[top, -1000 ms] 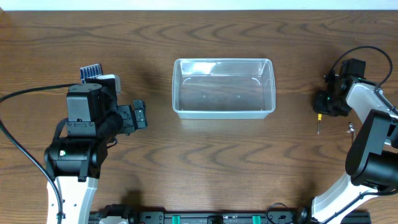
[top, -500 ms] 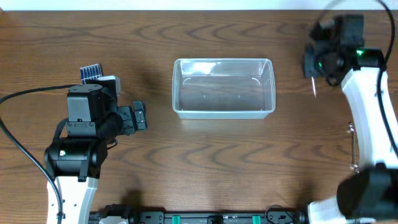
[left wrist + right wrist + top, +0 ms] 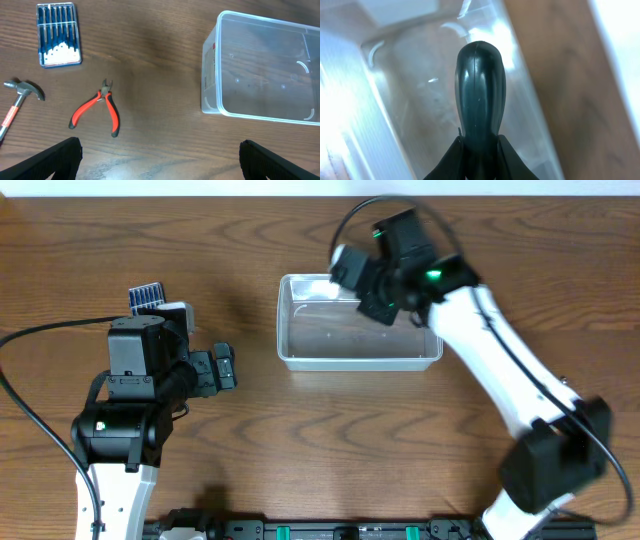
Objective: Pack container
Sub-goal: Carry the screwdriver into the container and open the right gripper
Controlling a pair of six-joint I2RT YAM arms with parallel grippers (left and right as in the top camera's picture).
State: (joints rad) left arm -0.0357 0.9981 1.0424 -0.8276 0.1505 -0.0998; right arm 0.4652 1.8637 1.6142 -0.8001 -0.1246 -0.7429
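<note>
The clear plastic container [image 3: 360, 362] sits at the middle back of the table; it also shows in the left wrist view [image 3: 207, 75] and the right wrist view [image 3: 350, 100]. My right gripper [image 3: 375, 292] hangs over the container's back part. It is shut on a dark-handled tool [image 3: 479, 90], whose rounded end points down into the bin. My left gripper [image 3: 225, 368] is open and empty, left of the container; in the left wrist view [image 3: 160, 160] its fingers frame bare table.
A small blue tool case [image 3: 58, 34] lies at the far left and shows overhead too [image 3: 146, 294]. Red-handled pliers [image 3: 97, 105] and a hammer [image 3: 20, 97] lie on the table left of the container.
My right arm has swung from the table's right side, up and left, to over the container, carrying the tool. The left arm has not moved.
</note>
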